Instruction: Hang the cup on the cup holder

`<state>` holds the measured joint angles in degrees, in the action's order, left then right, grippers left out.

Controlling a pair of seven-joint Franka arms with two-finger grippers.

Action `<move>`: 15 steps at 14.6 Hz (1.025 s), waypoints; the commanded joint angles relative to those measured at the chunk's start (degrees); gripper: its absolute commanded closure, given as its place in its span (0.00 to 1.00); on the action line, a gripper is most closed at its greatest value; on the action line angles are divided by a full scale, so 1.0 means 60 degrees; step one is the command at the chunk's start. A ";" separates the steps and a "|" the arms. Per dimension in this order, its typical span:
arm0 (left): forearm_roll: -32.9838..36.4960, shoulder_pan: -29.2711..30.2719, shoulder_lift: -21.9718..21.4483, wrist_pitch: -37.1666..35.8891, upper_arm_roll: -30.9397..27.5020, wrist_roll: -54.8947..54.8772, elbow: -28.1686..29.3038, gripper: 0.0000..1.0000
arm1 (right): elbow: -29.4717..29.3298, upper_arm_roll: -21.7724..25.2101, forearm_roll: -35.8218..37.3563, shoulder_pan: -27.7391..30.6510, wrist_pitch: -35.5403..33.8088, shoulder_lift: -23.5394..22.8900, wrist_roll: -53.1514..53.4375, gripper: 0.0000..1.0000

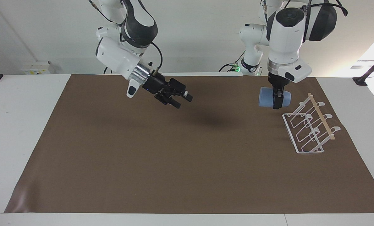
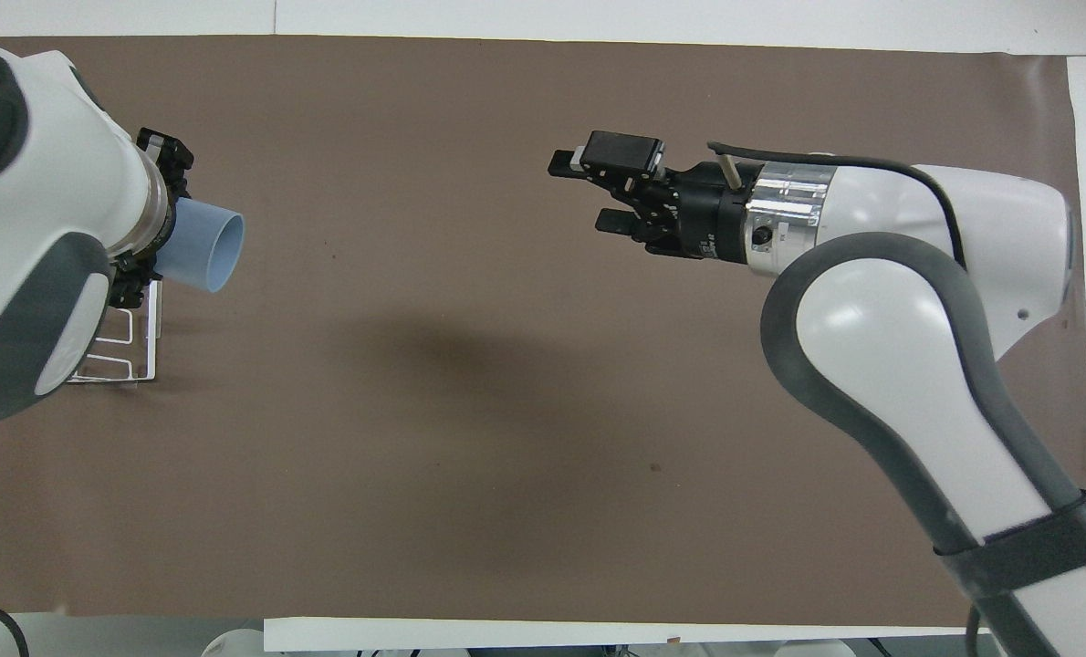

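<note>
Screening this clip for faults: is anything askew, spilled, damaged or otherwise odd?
Nothing stands out. The left claw holds the cup on its side in the air beside the cup holder, which stands upright on the brown mat. The right claw is open, holding nothing.
</note>
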<state>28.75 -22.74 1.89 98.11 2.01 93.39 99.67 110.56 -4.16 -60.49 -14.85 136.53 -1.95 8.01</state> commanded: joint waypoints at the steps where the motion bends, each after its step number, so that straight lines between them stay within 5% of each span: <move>1: 0.3047 -0.0355 0.1103 -0.0791 -0.0057 -0.0111 -0.0045 1.00 | 0.0162 -0.0082 0.2131 0.0554 -0.0093 0.0090 -0.0046 0.00; 4: 0.6067 -0.0487 0.1952 -0.1438 -0.0071 0.0777 -0.0001 1.00 | -0.0537 -0.0054 0.5019 0.1403 -0.1903 0.0017 -0.0017 0.01; 7: 0.9014 -0.0181 0.3680 -0.2404 -0.0071 0.2579 -0.0118 1.00 | -0.2104 -0.0097 0.8126 0.2166 -0.4567 -0.0143 0.0056 0.01; 11: 0.9885 0.0216 0.3918 -0.2831 -0.0071 0.3462 0.0086 1.00 | -0.3513 0.0311 0.9991 0.2109 -0.7734 0.0526 0.0027 0.01; 15: 0.9886 0.0407 0.3977 -0.2963 -0.0042 0.4048 0.0628 1.00 | -0.4116 0.0284 1.1018 0.2444 -0.9146 0.0691 -0.0482 0.00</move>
<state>87.06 -20.49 26.43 81.68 1.42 115.57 101.25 87.10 -2.01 2.95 -1.73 83.58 3.18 7.61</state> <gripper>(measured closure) 0.225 0.000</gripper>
